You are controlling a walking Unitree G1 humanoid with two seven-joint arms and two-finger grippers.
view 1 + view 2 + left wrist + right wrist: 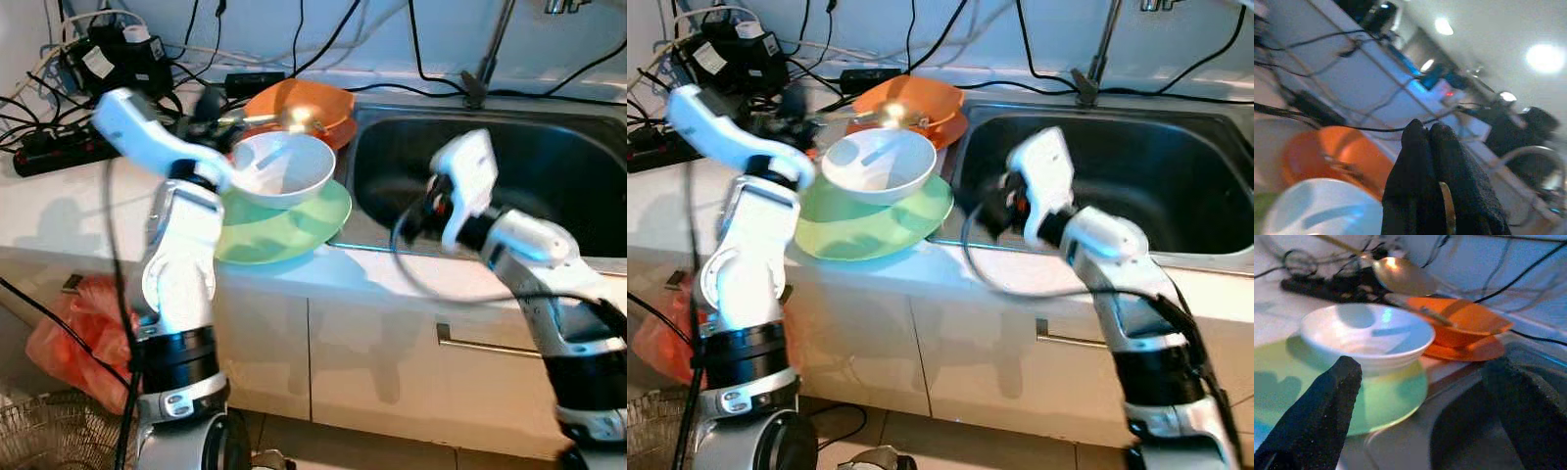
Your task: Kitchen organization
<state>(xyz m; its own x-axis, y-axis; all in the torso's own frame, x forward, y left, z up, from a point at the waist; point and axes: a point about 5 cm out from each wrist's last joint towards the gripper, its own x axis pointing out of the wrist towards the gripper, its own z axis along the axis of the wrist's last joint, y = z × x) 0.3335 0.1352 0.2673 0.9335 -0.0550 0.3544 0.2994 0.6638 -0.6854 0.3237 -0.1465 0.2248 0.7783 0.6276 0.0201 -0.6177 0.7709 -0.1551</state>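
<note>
Two black fingers (pixel 1444 186) of my left end effector (pixel 1436 142) stood closest to my left wrist camera, pressed together around the thin metal handle of a spoon (pixel 1400 274). That end effector hung above the back of the bench (pixel 59 211), beside the white bowl (pixel 286 168), and in the right wrist view the spoon's shiny bowl hovered in the air over the orange dishes. Just past it sat the orange bowl (pixel 299 106) on an orange plate (pixel 1469 350), with what looked like another utensil lying across the bowl. My left arm (pixel 181 264) rose from below the bench edge, bent at the elbow beside the green plate.

My right end effector (pixel 1422 396) had its fingers (pixel 1317 411) set wide apart, with nothing between them. It pointed at the white bowl from the sink side, over the near left corner of the sink (pixel 549 176). The white bowl sat upright on the green plate (pixel 284 230), and the plate's near rim reached nearly to the bench edge. The orange dishes were just behind the white bowl, close to the sink's left rim.

Further back, black cables (pixel 323 39) and a power strip (pixel 54 152) cluttered the bench by the wall. White cabinet doors (pixel 392 362) ran beneath the bench, and an orange bag (pixel 73 333) hung from a cabinet handle to my left.
</note>
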